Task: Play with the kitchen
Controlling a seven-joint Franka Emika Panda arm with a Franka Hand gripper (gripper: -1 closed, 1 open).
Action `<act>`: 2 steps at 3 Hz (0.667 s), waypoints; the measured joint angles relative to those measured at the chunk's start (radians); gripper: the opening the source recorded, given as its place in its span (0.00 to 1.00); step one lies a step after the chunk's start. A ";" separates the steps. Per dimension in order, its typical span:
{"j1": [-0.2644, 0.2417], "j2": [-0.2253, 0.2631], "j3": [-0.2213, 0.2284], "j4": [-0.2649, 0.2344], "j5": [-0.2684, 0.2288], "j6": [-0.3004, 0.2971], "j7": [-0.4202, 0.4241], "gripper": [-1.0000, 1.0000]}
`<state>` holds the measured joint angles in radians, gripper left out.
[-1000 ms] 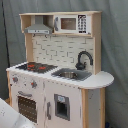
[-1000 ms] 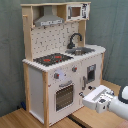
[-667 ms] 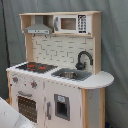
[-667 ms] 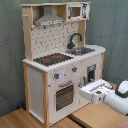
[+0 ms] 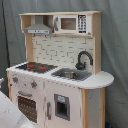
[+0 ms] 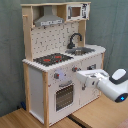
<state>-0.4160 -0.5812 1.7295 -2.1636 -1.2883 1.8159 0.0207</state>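
Hand newly advanced to the toy kitchen front, oven door just below; finger opening indiscernible, contact likely imminent.

Soft, even light; mild blur throughout.

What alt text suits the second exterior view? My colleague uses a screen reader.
A white robot arm's gripper reaches from the second exterior view's right toward the front of a toy kitchen, near its knobs. Above are a stovetop, sink, black faucet and grey hood.
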 joint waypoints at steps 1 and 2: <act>0.038 0.037 -0.058 0.001 0.026 -0.092 0.000 1.00; 0.083 0.065 -0.110 0.002 0.064 -0.178 0.012 1.00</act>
<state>-0.3326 -0.5166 1.6200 -2.1613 -1.2248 1.6379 0.0330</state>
